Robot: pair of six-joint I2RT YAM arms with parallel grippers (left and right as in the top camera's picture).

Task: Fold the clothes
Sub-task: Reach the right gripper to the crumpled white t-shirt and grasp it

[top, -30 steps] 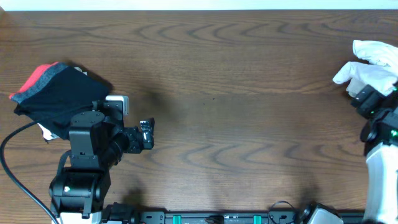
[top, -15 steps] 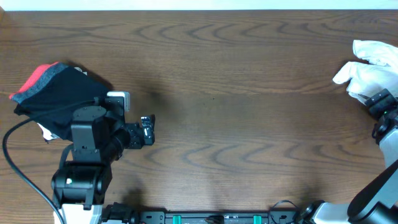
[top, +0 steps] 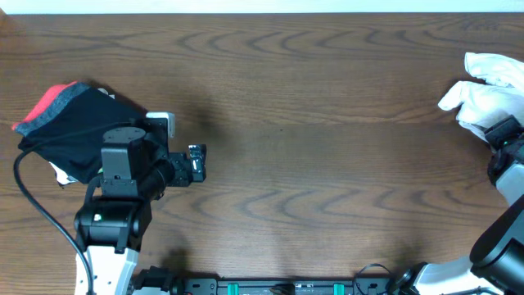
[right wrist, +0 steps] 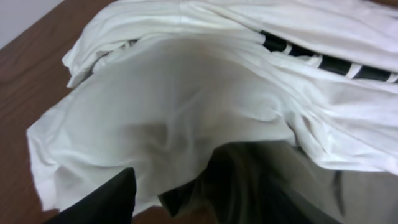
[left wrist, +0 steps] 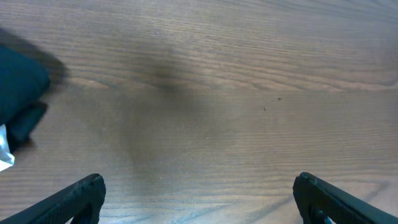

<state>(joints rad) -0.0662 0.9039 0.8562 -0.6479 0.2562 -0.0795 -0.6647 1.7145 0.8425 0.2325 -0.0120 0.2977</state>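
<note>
- My left gripper (left wrist: 199,180) hangs over bare wooden table (top: 327,98). Its jaws are spread wide with nothing between them.
- From overhead, that gripper sits just right of the black garment (top: 78,131), pointing away from it toward the middle of the table.
- The black garment lies crumpled at the left end of the table, and a red garment (top: 51,100) shows at its far-left edge.
- A small scrap of white fabric (top: 57,172) shows at the near side of that pile.
- In my left wrist view, the black cloth only fills the left edge, apart from both fingertips.
- The white T-shirt (right wrist: 186,106) is bunched at the right end of the table, partly past the overhead picture's edge.
- Black block lettering (right wrist: 323,59) runs across a fold of it, too creased to read.
- A grey garment (right wrist: 354,193) shows under the near edge of the T-shirt.
- My right gripper (top: 499,133) is at the near edge of the T-shirt.
- The wrist view shows both dark fingers (right wrist: 102,202), low on the left and right, and those jaws stand partly open.
</note>
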